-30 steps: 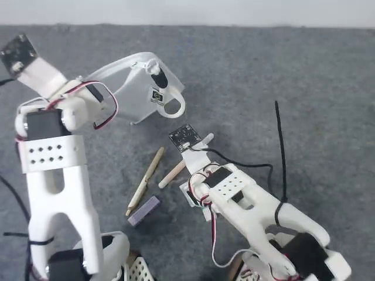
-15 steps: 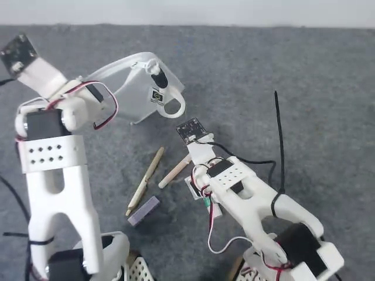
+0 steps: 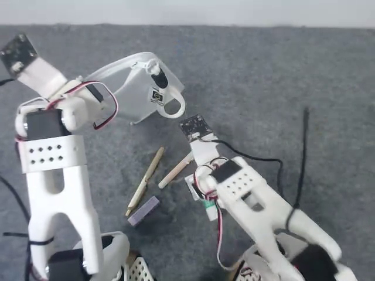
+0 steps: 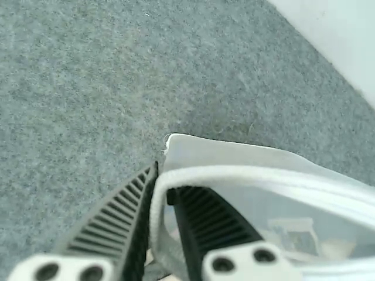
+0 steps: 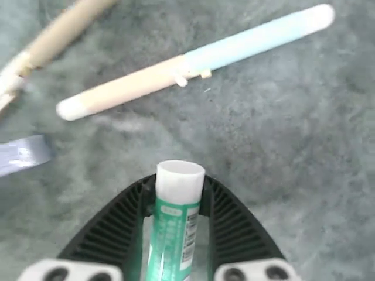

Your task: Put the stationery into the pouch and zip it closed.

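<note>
Glue stick [image 5: 174, 225] is clamped in right gripper [image 5: 179, 182]; pouch [image 3: 137, 88], rim pinched by left gripper [image 4: 163, 190], lies at 11 o'clock from it, high view.

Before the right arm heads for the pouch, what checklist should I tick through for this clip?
1. Green-and-white tube clamped in the right gripper: ok, a finger presses each side.
2. Left gripper holding the pouch by its rim: ok, shut on it.
3. Pouch mouth open wide enough: cannot tell.
4. Tube lifted off the mat: cannot tell.
5. All stationery packed: not ok; the two-tone pen, beige stick and purple eraser lie on the mat.
</note>
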Motion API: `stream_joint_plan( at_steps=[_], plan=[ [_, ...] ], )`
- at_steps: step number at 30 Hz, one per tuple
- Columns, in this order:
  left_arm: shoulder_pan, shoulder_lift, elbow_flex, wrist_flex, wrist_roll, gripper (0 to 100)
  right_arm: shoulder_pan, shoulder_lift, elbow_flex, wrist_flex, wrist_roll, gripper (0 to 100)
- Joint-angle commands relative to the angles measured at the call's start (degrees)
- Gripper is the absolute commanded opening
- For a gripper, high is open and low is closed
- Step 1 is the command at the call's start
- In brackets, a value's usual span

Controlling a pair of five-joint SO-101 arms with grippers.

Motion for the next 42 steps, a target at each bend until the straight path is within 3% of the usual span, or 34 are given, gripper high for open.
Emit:
stream_joint_plan(
  at_steps=[1, 7, 17, 24, 28, 35, 42],
  plan=[
    [0.0, 0.26, -0.22, -1.76, 0.79, 1, -3.38, -10.51, -1.93, 5.05, -3.87, 0.6],
    [0.0, 0.26, -0.22, -1.76, 0.79, 1, -4.26, -20.7, -1.41, 7.6, -4.04, 0.6],
    [5.36, 0.35, 1.01, -2.02, 0.7, 1, -4.26, -39.43, 11.08, -4.88, -3.69, 0.6],
    [9.14, 0.35, 1.01, -1.67, -1.93, 1, -4.26, -55.25, 16.26, -6.55, -3.43, 0.6],
    [11.25, 0.35, 1.1, -1.58, -2.46, 1, -4.35, -62.2, 18.99, -12.62, 4.66, 0.6],
    [11.96, 0.35, 1.1, -1.58, -2.46, 1, -4.62, -65.36, 21.54, -20.88, 6.51, 0.6],
    [11.96, 0.35, 1.1, -1.58, -2.55, 1, -9.36, -65.63, 21.54, -23.96, 10.37, 0.6]
  ],
)
